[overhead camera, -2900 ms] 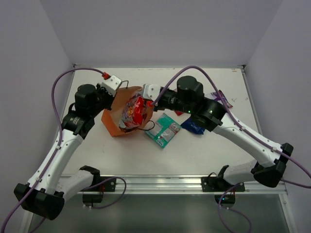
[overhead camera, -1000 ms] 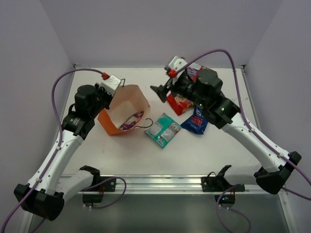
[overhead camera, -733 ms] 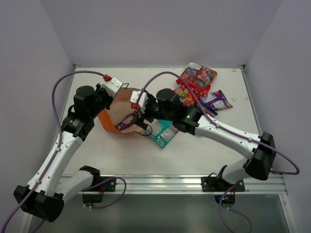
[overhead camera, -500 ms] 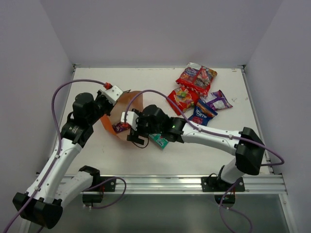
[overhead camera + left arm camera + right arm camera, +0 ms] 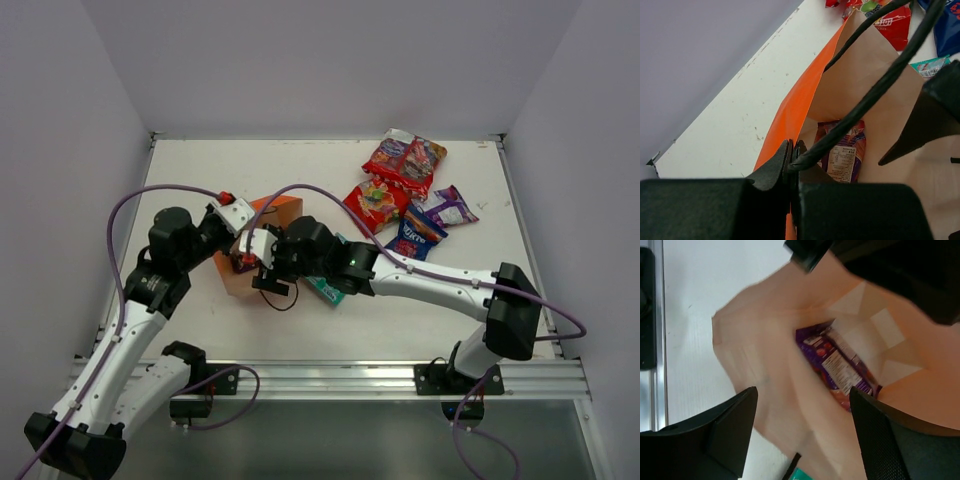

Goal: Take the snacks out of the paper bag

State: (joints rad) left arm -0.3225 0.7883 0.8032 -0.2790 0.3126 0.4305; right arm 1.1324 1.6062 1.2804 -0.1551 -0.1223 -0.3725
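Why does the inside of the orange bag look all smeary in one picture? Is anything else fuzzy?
Right wrist view: the paper bag walls are smeared, probably motion blur, though the purple packet inside is still recognisable. Left wrist view: the black handle loop near the lens is soft, the packet's label deeper in sharper. Top view: evenly lit, nothing smeared.

Little text can be read. The purple packet bears a white label of fine print, too small to make out.
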